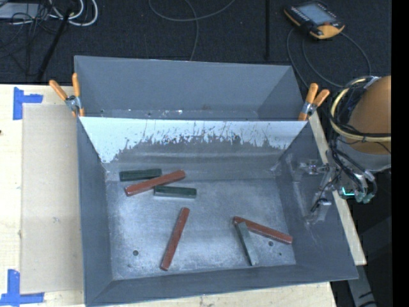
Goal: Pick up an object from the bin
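Ideally the gripper [317,204], its state impossible to tell, near the bin's [192,88] right wall, should straddle the brown stick [263,230] at lower right crosswise, away from the grey stick [246,247] touching it.

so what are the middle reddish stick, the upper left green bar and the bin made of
The reddish-brown stick in the middle looks like painted wood or plastic, I can't tell which: flat matte colour, no glints. The dark green bar at upper left looks like the same stuff. The bin looks like dull grey sheet metal, with scuffed streaks on its back wall.
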